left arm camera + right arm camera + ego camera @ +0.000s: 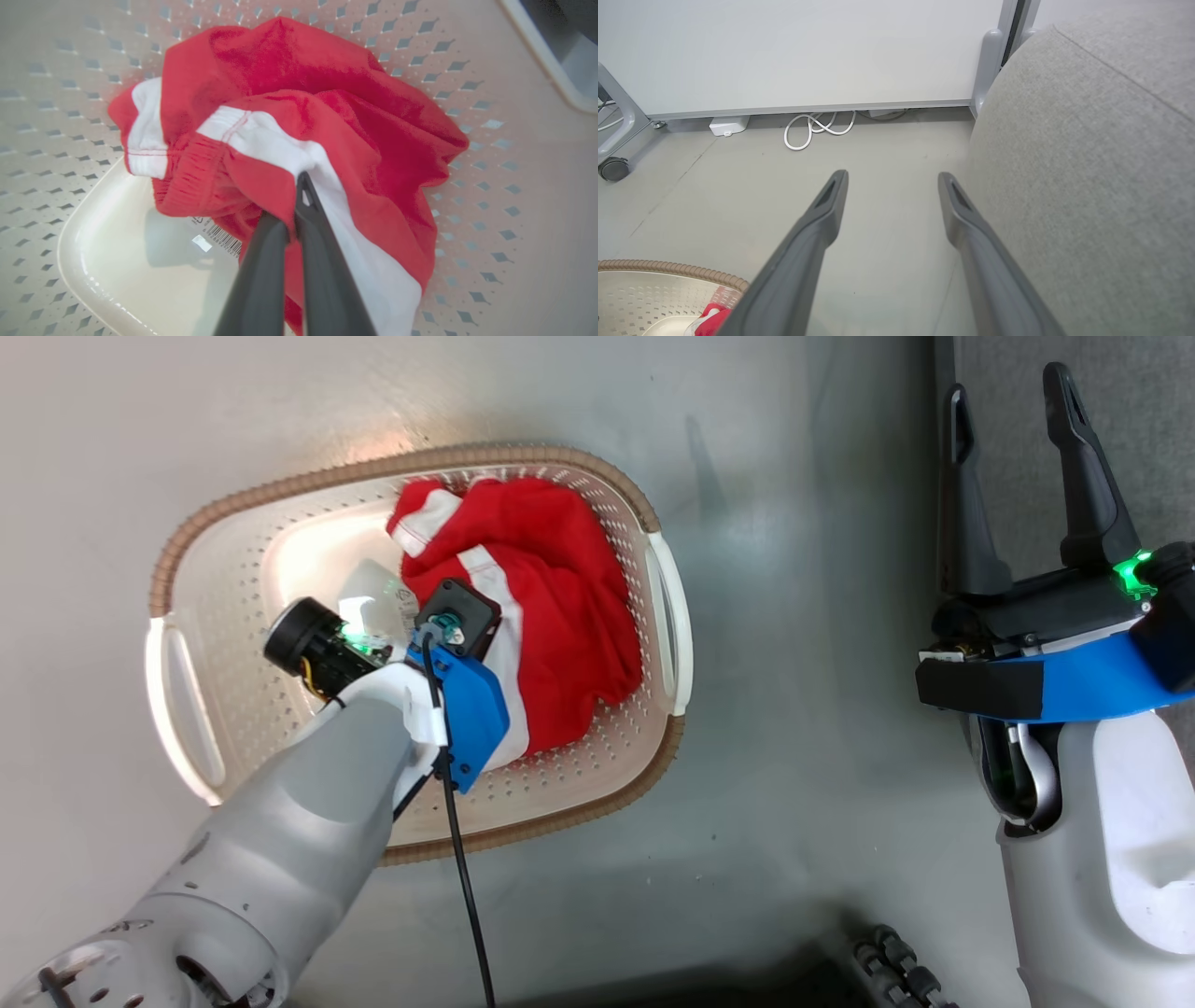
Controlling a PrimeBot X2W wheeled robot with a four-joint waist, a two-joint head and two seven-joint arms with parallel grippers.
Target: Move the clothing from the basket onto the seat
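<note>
The red clothing [560,588] with white stripes lies bunched in the right half of the cream basket [523,453], which stands on the floor. My left arm reaches down into the basket. In the left wrist view my left gripper [292,205] is shut on a fold of the clothing [327,93] beside a white stripe, over the basket's bottom. My right gripper [1008,401] hangs open and holds nothing, right of the basket, at the edge of the grey seat [1148,448]. In the right wrist view the right gripper [892,176] points between the seat [1087,163] and the basket [668,268].
A barcode label [219,235] is stuck on the basket's glossy bottom. Beyond the right gripper a white panel stands on the floor, with a coiled white cable [817,128], a small white box [728,126] and a caster wheel [614,168] at its foot. Grey floor separates basket and seat.
</note>
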